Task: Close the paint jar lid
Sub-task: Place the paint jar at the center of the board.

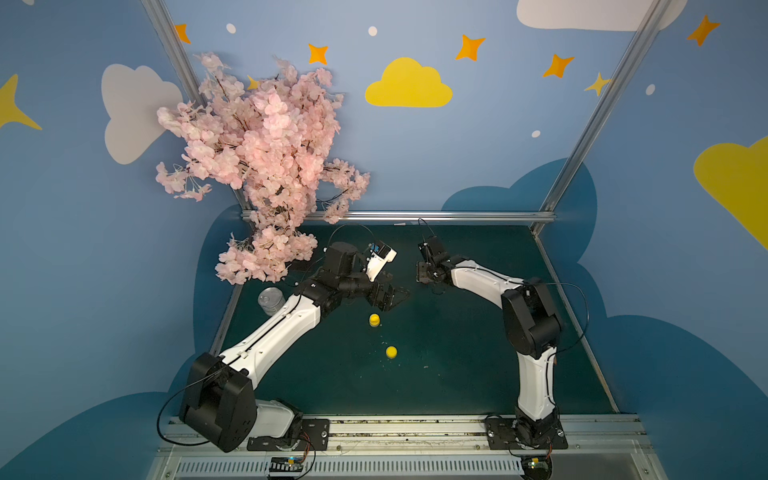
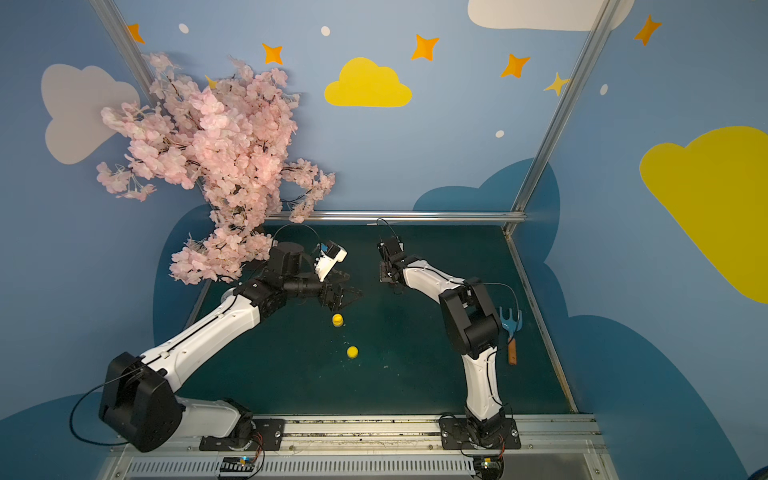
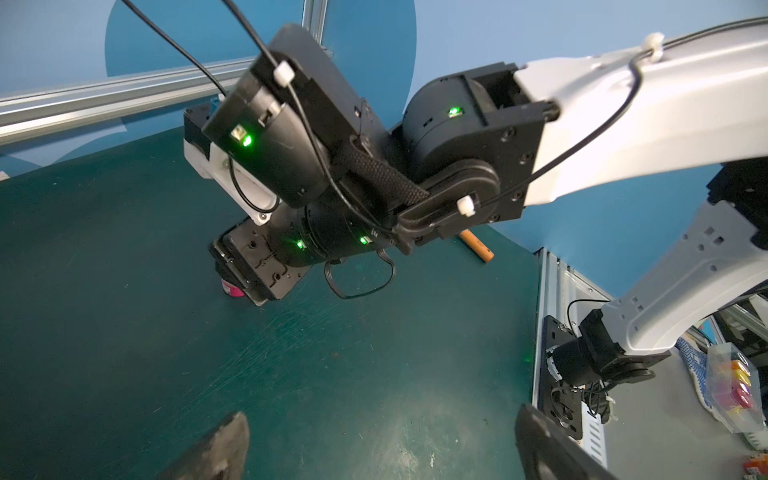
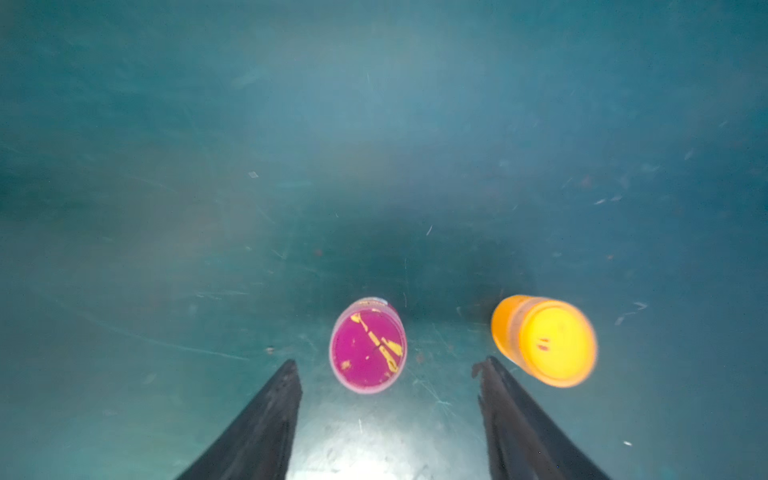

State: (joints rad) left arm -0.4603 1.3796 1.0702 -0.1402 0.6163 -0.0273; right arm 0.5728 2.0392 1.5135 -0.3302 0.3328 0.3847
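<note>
plainly upright magenta paint jar (image 4: 368, 345), axis vertical

Top views high, downward, near-identical; wrist view behind right pincer (image 4: 387, 362).

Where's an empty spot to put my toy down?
Bare: the front mat, between the nearer yellow cap and the base rail. Crowded: the back middle, with the left gripper, right gripper, a pink jar, and blossoms in the back-left corner.
</note>
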